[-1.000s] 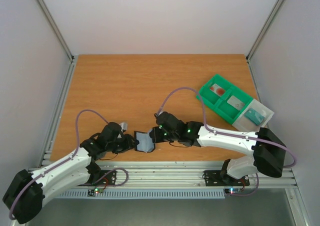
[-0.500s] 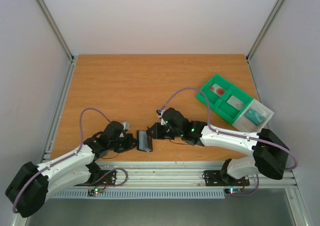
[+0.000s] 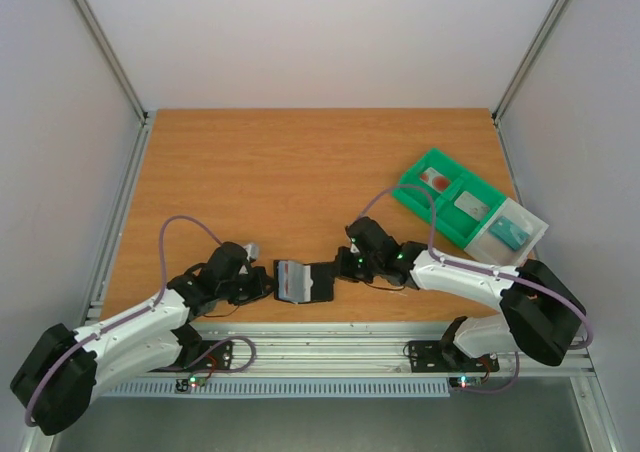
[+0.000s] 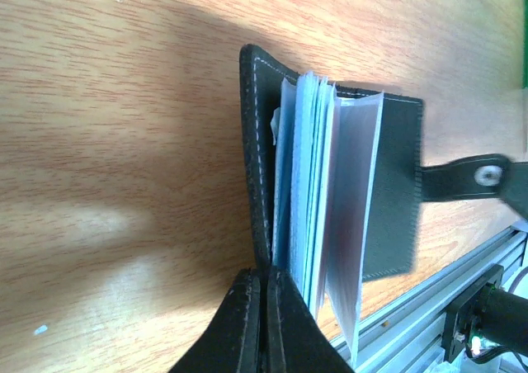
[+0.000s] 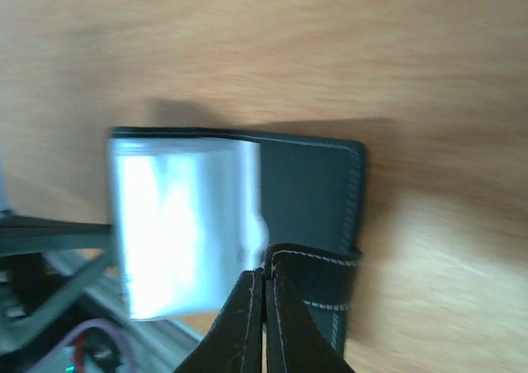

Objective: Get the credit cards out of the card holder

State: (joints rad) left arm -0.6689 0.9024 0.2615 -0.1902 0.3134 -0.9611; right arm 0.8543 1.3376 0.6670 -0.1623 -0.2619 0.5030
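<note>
Left claw is pinched tight on the outer edge of the card holder's left cover, down near the front edge of the table. The holder is spread open on the wood. The pale credit cards are fanned up between the two black covers, all of them tucked in at the spine. On the far side, the right claw is clamped on the little snap tab. The green tray sits well off to the right.
</note>
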